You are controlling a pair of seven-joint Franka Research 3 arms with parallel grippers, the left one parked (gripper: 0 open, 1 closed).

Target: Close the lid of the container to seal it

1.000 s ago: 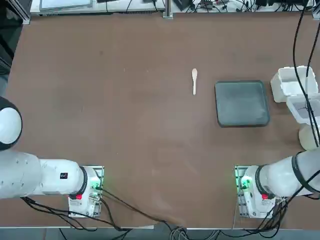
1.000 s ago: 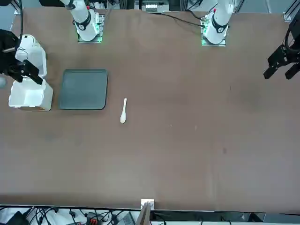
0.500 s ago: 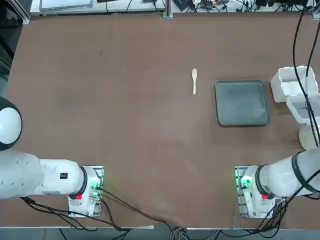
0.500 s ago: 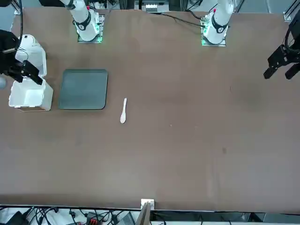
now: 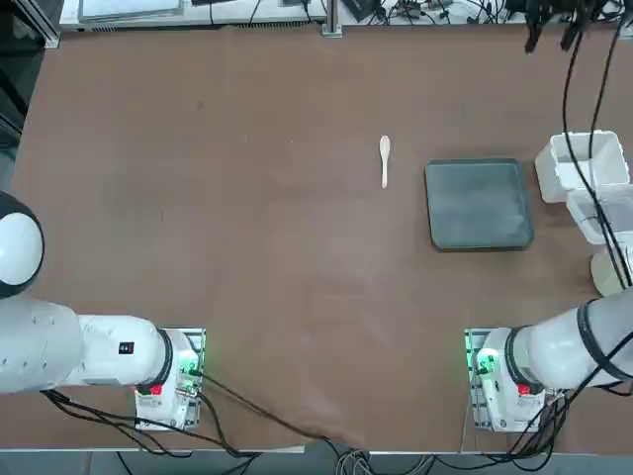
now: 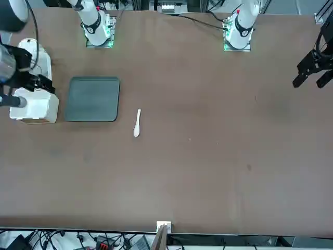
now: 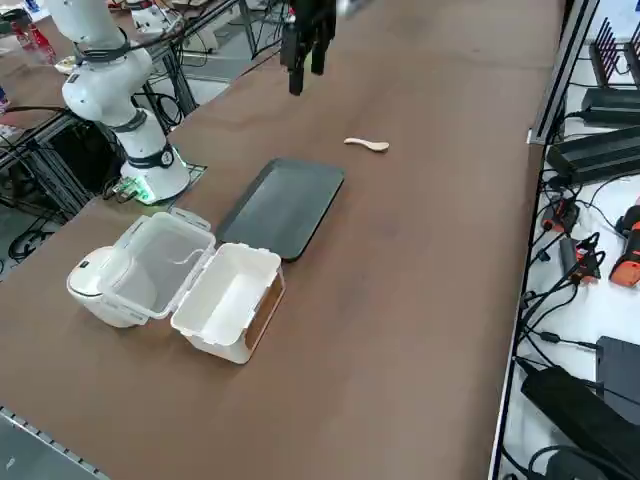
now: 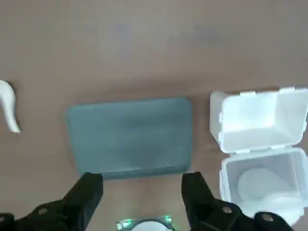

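The small white container [image 7: 228, 300] sits open near the table's right edge, beside the grey tray. Its translucent lid [image 7: 160, 262] lies folded back flat on the robot's side of the box, resting over a round cream dish. Both also show in the top view, container [image 5: 582, 163] and lid [image 5: 605, 213], and in the wrist view, container [image 8: 260, 122] and lid [image 8: 262, 178]. My right gripper [image 7: 305, 60] hangs high above the table, open and holding nothing. In the wrist view the right gripper [image 8: 142, 187] is above the tray's near edge, with the box off to one side.
A dark grey square tray [image 5: 479, 203] lies left of the container. A small cream spoon [image 5: 385, 158] lies further left on the brown table. The round cream dish [image 7: 90, 282] sits under the lid's outer edge. The arm's black cable [image 5: 593, 148] hangs across the box in the top view.
The right arm has come down a little; its gripper now shows at the top view's upper right. Box, lid, tray and spoon have not moved.
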